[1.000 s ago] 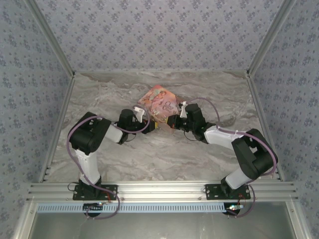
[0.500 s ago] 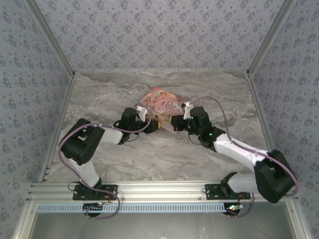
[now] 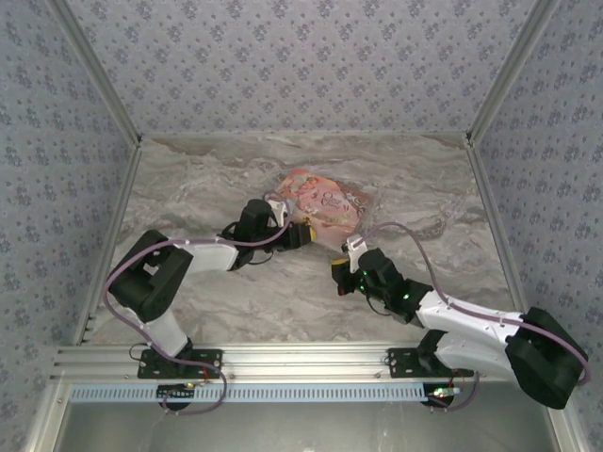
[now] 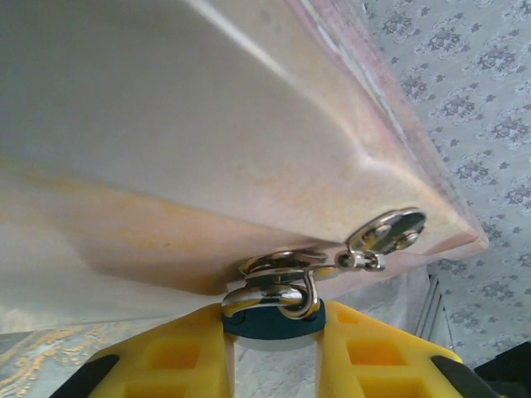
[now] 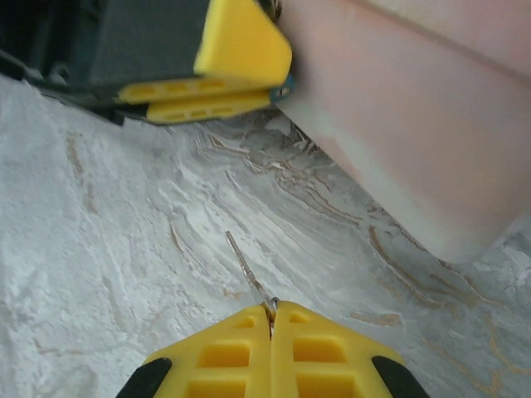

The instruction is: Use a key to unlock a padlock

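The left arm reached from its base with the elbow bent out toward the left wall, and its forearm ran low over the table (image 3: 283,306) toward the middle. The left gripper (image 3: 300,234) stood at the near corner of the pink box (image 3: 325,196). In the left wrist view its yellow fingers (image 4: 166,352) were only a little apart and pinched the blue body of the padlock (image 4: 270,322) between them. The silvery shackle (image 4: 286,292) of the padlock went through a metal loop under the edge of the box, so the padlock hung on the box and was locked there.

The right arm was stretched low, with its elbow far out to the right and the forearm pointing left and slightly away from the bases. The right gripper (image 3: 337,271) was near the left one but apart from it, in front of the box. Its fingers (image 5: 232,352) were pressed together and held the key (image 5: 249,272) at one end. The thin blade of the key pointed forward, above the marble surface, toward the left gripper, without touching the padlock.
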You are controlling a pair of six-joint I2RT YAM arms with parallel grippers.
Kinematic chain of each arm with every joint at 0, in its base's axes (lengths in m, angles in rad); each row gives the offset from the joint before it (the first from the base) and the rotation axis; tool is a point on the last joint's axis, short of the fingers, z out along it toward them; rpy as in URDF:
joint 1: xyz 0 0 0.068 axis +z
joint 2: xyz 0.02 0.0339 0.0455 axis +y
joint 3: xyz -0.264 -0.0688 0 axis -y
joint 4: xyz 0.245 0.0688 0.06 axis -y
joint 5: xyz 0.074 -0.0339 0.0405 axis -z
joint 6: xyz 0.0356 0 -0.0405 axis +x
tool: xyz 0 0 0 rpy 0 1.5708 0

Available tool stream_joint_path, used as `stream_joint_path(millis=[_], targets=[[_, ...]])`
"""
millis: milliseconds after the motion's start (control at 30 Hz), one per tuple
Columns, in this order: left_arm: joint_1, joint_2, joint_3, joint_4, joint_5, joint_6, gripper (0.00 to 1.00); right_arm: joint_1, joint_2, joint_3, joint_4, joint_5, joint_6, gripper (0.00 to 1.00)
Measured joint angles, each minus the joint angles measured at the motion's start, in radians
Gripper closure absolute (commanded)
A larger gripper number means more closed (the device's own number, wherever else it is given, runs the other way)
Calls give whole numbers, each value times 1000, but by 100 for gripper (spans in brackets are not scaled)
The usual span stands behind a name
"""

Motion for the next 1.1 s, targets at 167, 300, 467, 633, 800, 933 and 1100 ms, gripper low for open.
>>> stream_joint_path(millis=[167, 300, 467, 633, 800, 933, 1100], targets=[[-9, -10, 0, -13, -16, -70, 76, 39, 64, -1, 72, 84, -31, 100], [-11, -25, 0, -23, -31, -134, 75, 48, 112, -1, 120, 145, -42, 100], [-23, -50, 0, -22, -61, -216, 76, 50, 172, 9, 161, 195, -58, 100], [-37, -57, 0, -25, -64, -265, 76, 51, 204, 39, 190, 214, -74, 100], [-42, -57, 0, -26, -69, -285, 76, 50, 214, 64, 218, 219, -89, 100], [-46, -57, 0, -26, -73, -294, 77, 46, 231, 79, 232, 220, -96, 100], [-51, -59, 0, -33, -76, -301, 77, 40, 249, 96, 232, 230, -103, 100]])
